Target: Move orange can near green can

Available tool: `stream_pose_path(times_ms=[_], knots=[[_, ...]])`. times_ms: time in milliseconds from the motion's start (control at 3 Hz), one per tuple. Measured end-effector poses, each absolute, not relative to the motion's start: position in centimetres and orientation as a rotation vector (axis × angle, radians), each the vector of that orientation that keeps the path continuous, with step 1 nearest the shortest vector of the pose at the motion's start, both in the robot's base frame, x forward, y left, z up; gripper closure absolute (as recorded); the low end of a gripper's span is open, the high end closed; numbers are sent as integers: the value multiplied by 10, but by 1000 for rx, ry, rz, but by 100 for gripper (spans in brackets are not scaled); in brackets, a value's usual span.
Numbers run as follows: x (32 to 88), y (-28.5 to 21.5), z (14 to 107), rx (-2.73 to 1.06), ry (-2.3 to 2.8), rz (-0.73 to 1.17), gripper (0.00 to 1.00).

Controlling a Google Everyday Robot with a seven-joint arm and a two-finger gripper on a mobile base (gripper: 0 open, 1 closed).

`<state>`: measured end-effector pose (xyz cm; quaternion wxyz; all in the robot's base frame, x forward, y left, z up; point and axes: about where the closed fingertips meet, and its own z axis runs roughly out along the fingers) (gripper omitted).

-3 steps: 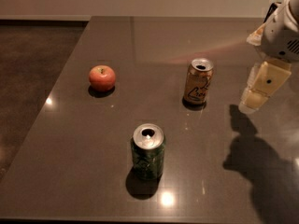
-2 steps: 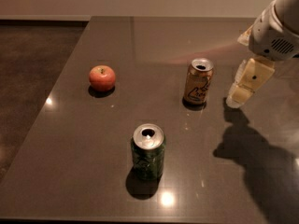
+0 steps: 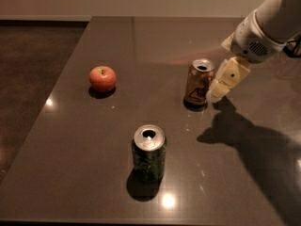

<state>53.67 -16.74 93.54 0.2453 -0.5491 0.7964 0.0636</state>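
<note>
The orange can [image 3: 199, 82] stands upright on the dark table [image 3: 94, 164], right of centre, with an open silver top. The green can [image 3: 149, 152] stands upright nearer the front edge, to the left and in front of the orange can. My gripper [image 3: 220, 87] comes in from the upper right on a white arm. Its cream fingers [image 3: 229, 76] sit right beside the orange can's right side, at about the can's height. No part of the can shows between the fingers.
A red-orange apple [image 3: 102, 78] sits at the left of the table. The table's left edge drops to a dark floor [image 3: 28, 79]. The arm's shadow [image 3: 254, 145] lies across the right part of the table.
My gripper has moved left and a little down, from well right of the orange can to right beside it. The cans and apple have not moved.
</note>
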Motion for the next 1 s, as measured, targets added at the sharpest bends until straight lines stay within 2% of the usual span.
stream_pose_path(times_ms=[333, 667, 1000], knots=[[545, -155, 927, -1470, 2144, 246, 0], [551, -148, 918, -1452, 2125, 295, 12], [554, -144, 913, -1443, 2112, 327, 35]])
